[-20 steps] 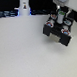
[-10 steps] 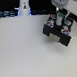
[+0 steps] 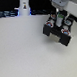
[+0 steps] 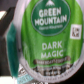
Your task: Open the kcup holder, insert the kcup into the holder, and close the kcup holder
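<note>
White tabletop [image 3: 20, 50], green-lidded kcup [image 4: 47, 40]

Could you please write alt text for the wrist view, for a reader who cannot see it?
A close-up of the kcup fills nearly the whole frame: its round green lid reads "Green Mountain" and "Dark Magic" in white, ringed by a white rim. Blurred dark shapes show at the edges; the claw itself cannot be made out here.
</note>
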You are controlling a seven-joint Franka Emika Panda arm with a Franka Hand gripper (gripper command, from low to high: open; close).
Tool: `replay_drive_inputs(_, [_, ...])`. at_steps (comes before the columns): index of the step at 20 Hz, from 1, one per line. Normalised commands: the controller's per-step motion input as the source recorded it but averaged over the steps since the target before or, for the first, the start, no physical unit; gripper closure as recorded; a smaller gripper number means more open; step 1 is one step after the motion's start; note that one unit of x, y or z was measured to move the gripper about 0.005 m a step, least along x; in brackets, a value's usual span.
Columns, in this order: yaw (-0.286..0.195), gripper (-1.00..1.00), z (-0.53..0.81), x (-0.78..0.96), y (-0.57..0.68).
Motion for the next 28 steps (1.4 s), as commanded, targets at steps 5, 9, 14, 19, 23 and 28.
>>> replay_drive_inputs(5, [0.053, 1.0, -0.18, 0.06, 0.13])
replay_drive_inputs(9, [0.023, 1.0, -0.15, 0.08, 0.13])
replay_drive_inputs(14, [0.042, -1.0, 0.0, 0.1, 0.16])
replay_drive_inputs(19, [0.055, -1.0, 0.09, 0.1, 0.14])
replay_drive_inputs(23, [0.073, -1.0, 0.27, 0.15, 0.1])
replay_drive_inputs(28, [0.098, -1.0, 0.56, 0.24, -0.08])
